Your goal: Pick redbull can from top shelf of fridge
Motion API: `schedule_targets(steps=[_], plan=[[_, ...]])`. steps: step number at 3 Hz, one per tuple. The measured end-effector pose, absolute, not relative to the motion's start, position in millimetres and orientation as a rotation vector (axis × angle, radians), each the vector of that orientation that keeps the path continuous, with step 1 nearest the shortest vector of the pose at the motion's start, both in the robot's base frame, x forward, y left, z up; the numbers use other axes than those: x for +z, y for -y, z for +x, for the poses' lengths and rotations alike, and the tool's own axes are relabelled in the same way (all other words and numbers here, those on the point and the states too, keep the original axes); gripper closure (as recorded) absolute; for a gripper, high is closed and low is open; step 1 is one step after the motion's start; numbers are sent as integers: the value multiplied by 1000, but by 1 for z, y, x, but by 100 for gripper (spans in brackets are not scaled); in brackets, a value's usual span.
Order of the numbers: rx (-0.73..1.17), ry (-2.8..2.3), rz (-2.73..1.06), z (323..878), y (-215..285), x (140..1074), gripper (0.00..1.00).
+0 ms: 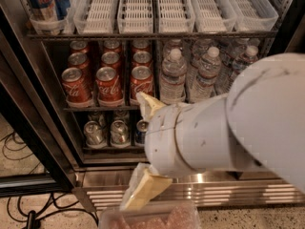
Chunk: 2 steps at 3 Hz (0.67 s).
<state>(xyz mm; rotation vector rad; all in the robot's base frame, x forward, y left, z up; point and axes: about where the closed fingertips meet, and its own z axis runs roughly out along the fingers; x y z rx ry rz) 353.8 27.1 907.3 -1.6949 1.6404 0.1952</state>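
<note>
The redbull can (45,1), blue and silver with red lettering, stands at the far left of the top shelf (152,34), in the leftmost of the white slotted trays. The fridge (43,142) is open in front of me. My gripper (136,151) is low, in front of the bottom rack and well below and right of the redbull can. Its two cream fingers (143,192) stand wide apart and hold nothing. The big white arm (228,123) hides the lower right of the fridge.
Red Coca-Cola cans (109,82) and water bottles (174,75) fill the middle rack. Small cans (102,132) sit on the bottom rack. A ribbed steel base (214,190) runs below. Black cables (19,149) lie on the floor at left. A pinkish translucent object (152,218) sits at the bottom edge.
</note>
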Motion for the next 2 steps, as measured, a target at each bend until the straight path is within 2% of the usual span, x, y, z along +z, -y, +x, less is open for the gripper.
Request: schedule_targets(steps=[2], plan=[[384,-1530,-1689,354,-97,907,0]])
